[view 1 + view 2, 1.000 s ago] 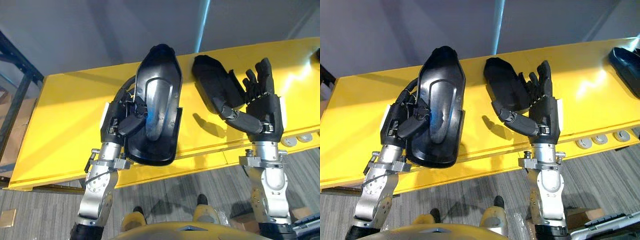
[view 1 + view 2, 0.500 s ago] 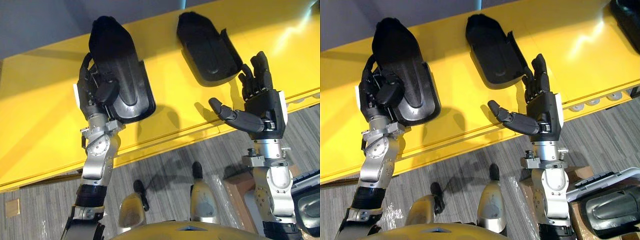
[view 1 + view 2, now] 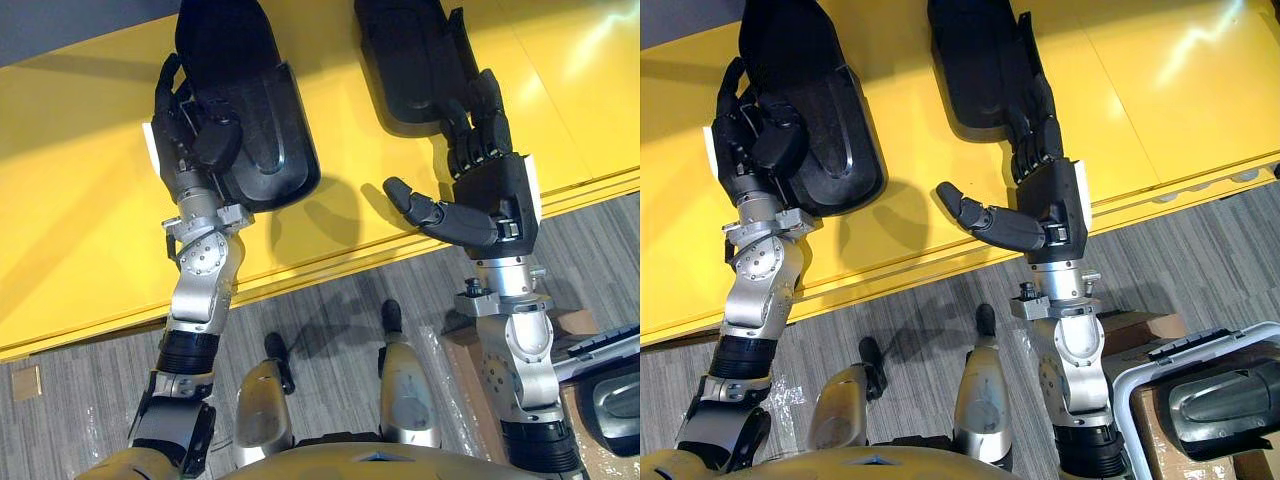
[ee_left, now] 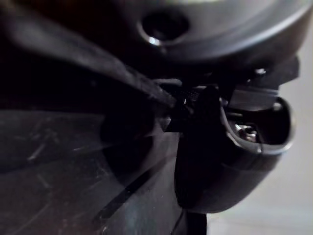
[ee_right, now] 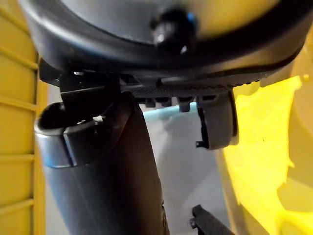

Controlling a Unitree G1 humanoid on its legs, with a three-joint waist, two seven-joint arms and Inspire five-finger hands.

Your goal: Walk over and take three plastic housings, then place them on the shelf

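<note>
My left hand (image 3: 192,155) is shut on a large black plastic housing (image 3: 255,100), thumb over its near face, holding it above the yellow table (image 3: 80,200). Its dark scratched surface (image 4: 73,171) fills the left wrist view close up. A second black housing (image 3: 405,55) lies on the table farther back. My right hand (image 3: 500,185) is open beside it, straight fingers (image 3: 1035,130) along its near right edge and thumb (image 5: 98,171) spread out to the side. Whether the fingers touch that housing I cannot tell.
The table's front edge (image 3: 940,265) runs across the view, with grey carpet floor below it. At the lower right a white bin (image 3: 1125,395) holds another dark housing (image 3: 1225,400), next to a cardboard box (image 3: 1130,325).
The camera has moved closer to the table. My right hand has come down a little. The left hand keeps its hold on the first housing.
</note>
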